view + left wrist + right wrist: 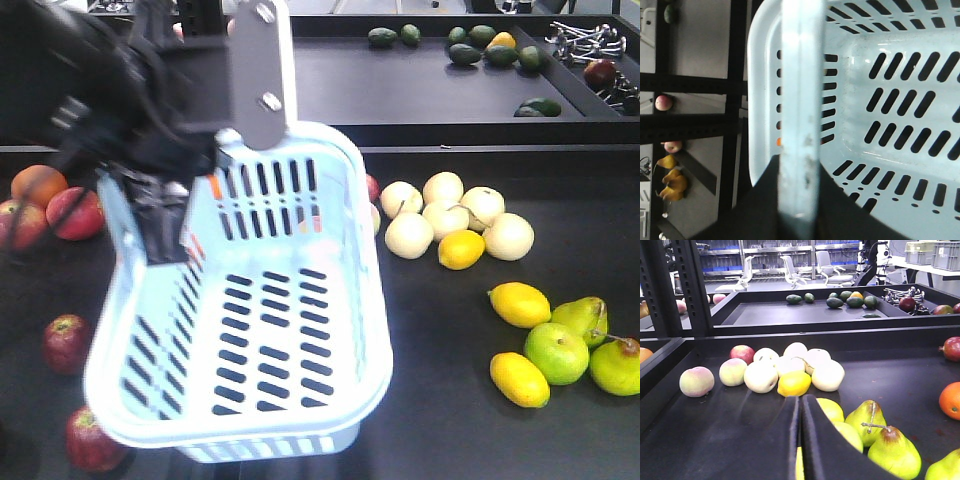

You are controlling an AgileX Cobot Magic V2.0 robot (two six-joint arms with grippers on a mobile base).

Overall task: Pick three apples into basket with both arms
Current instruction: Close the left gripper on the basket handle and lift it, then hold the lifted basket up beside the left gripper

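Left pincer (799, 175) clamps the light, flexy basket (372, 330) by its handle (800, 100), tilted over the table (440, 420), right pincer (800, 402) clenched empty, while the firm, smooth apples (67, 342) beside it want gripping across the middle!

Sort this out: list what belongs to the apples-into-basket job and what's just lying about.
Job: basket, handle held by the left gripper; dark red apples left of it; right gripper, shut, empty.
Lying about: lemons; green pears; pale round fruit; avocados on the back tray.
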